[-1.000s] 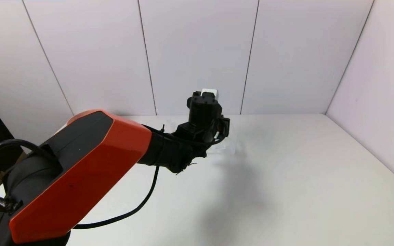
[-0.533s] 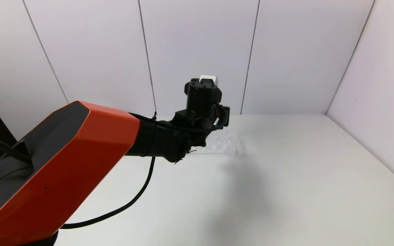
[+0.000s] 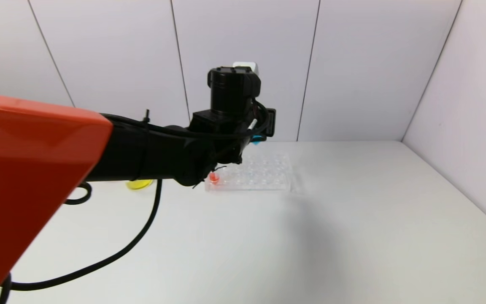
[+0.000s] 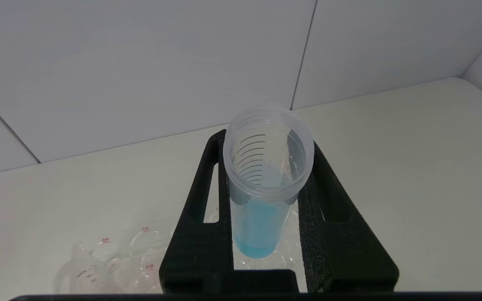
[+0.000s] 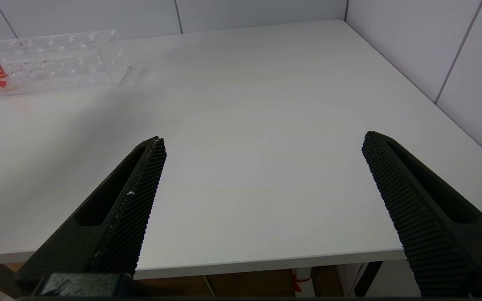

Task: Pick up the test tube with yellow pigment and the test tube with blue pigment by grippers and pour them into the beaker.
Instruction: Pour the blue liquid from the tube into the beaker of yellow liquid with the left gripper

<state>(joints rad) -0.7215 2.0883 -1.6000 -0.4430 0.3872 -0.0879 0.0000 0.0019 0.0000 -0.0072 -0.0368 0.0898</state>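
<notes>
The test tube with blue pigment stands upright, open-mouthed, clamped between the left gripper's black fingers above the rack; blue liquid fills its lower part.

Tubes we count: two, one with blue liquid and one with red liquid
Tube racks we see: one clear rack
Beakers we see: one
Grippers we see: two, left and right
Tables we see: one

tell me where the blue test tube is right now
The blue test tube is clamped upright in the left gripper, held above the clear rack near the back wall.
</notes>
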